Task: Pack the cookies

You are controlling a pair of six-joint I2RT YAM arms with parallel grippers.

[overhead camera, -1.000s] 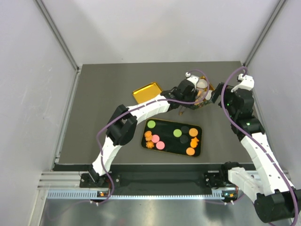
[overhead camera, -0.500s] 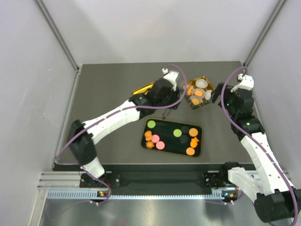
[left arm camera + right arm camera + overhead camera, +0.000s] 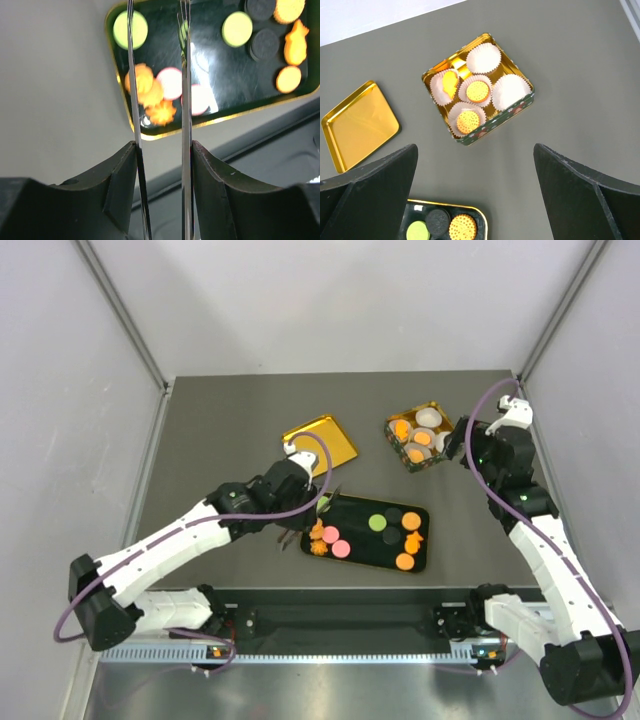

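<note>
Left end effector (image 3: 325, 502) has swung from the square gold tin (image 3: 399, 446) at upper right to the black oblong tray (image 3: 365, 551) centre frame, blades part open, empty. Cookies (image 3: 331, 538) lie below; straddle one squarely before closing. Right end effector (image 3: 462, 437) fully open, empty.

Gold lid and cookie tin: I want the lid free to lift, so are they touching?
Apart. The right wrist view shows the gold lid and the cookie tin separated by bare grey table.

The tin (image 3: 404, 466) with paper cups (image 3: 483, 58) sits at one o'clock, its lid (image 3: 320, 442) at eleven, the tray (image 3: 362, 553) of cookies (image 3: 341, 549) nearest, at six.
</note>
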